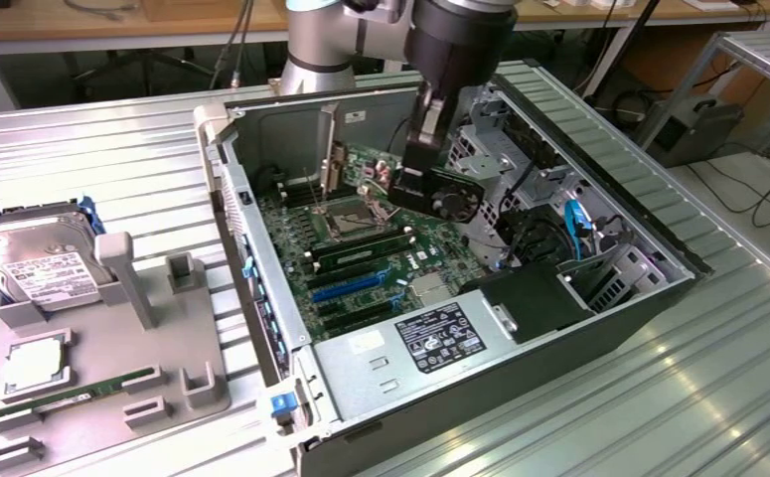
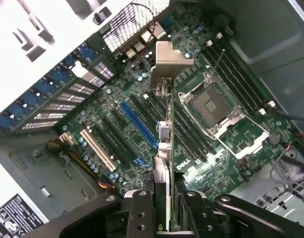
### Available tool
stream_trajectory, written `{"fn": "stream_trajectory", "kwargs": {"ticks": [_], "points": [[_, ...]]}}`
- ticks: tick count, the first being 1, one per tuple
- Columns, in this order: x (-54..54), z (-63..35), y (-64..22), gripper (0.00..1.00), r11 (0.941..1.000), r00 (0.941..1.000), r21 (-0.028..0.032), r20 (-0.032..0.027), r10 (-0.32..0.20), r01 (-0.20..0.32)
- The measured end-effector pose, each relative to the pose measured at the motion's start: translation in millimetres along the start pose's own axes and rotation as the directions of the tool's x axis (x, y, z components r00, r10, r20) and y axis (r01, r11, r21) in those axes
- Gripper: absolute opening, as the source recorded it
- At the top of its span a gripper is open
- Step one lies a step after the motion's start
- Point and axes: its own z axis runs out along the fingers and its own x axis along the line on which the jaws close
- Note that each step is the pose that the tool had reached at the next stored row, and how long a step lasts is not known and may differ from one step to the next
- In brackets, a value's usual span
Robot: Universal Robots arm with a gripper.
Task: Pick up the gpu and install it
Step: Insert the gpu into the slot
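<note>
Ribbed metal table (image 1: 702,397), open PC case (image 1: 245,229): your gripper (image 1: 424,177) is clamped on the gpu (image 1: 454,199), pickup done, card hanging above the motherboard (image 1: 358,273), not seated yet.

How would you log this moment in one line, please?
hand: shut on dark fan-faced gpu card | held above green motherboard inside open grey computer case | not yet seated

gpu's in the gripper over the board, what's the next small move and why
Probably a turn to line the card up with the slots before any descent. The gripper is shut on the gpu, which hangs clear above the motherboard, and in the wrist view its edge stands at a clear angle to the long blue slot rather than in line with it. Whether that slot is the target, I can't tell.
</note>
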Motion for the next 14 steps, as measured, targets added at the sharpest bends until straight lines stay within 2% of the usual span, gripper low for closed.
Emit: {"fn": "stream_trajectory", "kwargs": {"ticks": [2, 5, 7, 12, 14], "points": [[0.0, 1.3, -0.1, 0.26, 0.9989, 0.9989, 0.0004, -0.0015, -0.047, 0.047], [-0.1, 4.2, -0.1, 0.26, 0.9877, 0.9877, 0.0010, -0.0051, -0.156, 0.156], [-0.1, 5.1, -0.2, 0.26, 0.9815, 0.9815, 0.0011, -0.0064, -0.192, 0.192], [-0.1, 7.2, -0.3, 0.26, 0.9574, 0.9573, 0.0012, -0.0097, -0.289, 0.289], [-0.1, 8.5, -0.3, 0.26, 0.9378, 0.9377, 0.0011, -0.0117, -0.347, 0.347]]}}
